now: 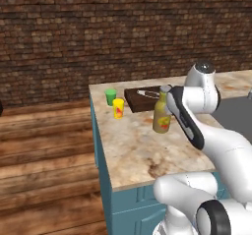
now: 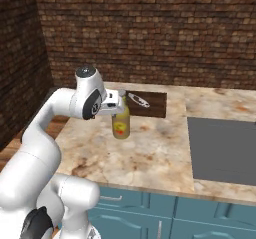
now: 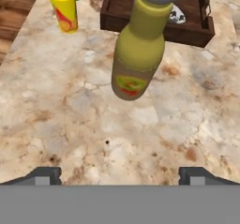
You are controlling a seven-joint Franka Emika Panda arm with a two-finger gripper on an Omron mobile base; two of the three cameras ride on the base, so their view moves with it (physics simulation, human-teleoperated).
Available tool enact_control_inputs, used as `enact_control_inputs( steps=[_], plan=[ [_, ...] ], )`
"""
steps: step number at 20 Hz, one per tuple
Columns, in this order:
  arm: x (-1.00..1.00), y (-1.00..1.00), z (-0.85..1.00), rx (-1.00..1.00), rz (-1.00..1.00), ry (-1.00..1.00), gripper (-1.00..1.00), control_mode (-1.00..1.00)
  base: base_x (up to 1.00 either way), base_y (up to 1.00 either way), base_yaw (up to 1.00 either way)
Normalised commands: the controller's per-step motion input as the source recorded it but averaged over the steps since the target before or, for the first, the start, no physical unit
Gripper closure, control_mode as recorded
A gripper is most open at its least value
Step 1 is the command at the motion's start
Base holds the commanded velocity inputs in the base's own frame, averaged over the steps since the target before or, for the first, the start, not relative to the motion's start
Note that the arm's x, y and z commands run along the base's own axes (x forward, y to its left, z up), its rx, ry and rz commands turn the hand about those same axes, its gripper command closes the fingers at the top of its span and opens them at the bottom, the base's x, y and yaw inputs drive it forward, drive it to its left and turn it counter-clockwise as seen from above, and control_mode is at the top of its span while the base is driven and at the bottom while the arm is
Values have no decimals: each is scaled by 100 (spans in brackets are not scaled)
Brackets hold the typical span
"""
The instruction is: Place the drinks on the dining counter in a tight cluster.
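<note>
Dark brick walls back the beige-brown marbled dining counter [image 1: 133,150] on its teal cabinet base, which occupies the centre of both base views. The fat olive-yellow bottle with grey cap and yellow-red label [image 3: 138,49] stands upright on the stone at the upper centre of the hand view, just in front of a dark brown wooden tray [image 3: 197,19]. A small yellow cup [image 1: 118,108] and a small green cup [image 1: 111,97] stand left of the tray in the left base view.

The two-finger gripper [image 3: 120,174] sits above and in front of the bottle, with its fingertips [image 3: 47,174] spread wide at the bottom corners of the hand view and nothing between them.

The step in hand appears to be the approach to this bottle. The next move likely calls for lowering the hand so that the spread fingers straddle the bottle body, then closing on it without tipping it.
</note>
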Motion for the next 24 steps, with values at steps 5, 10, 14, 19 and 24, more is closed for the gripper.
enact_control_inputs(
  steps=[5, 10, 14, 19, 24],
  plan=[
    [-61, 0, 59, 4, 0, 19, -100, -100, 0, 0, 0],
    [-62, 0, 5, 9, 0, 1, -100, -100, 0, 0, 0],
    [-26, 11, -15, 0, 0, -2, -100, -100, 0, 0, 0],
    [-10, 1, 0, 0, 0, 0, -100, -100, 0, 0, 0],
    [0, 0, 0, 0, 0, 0, -100, 100, -8, 0, 0]
  ],
)
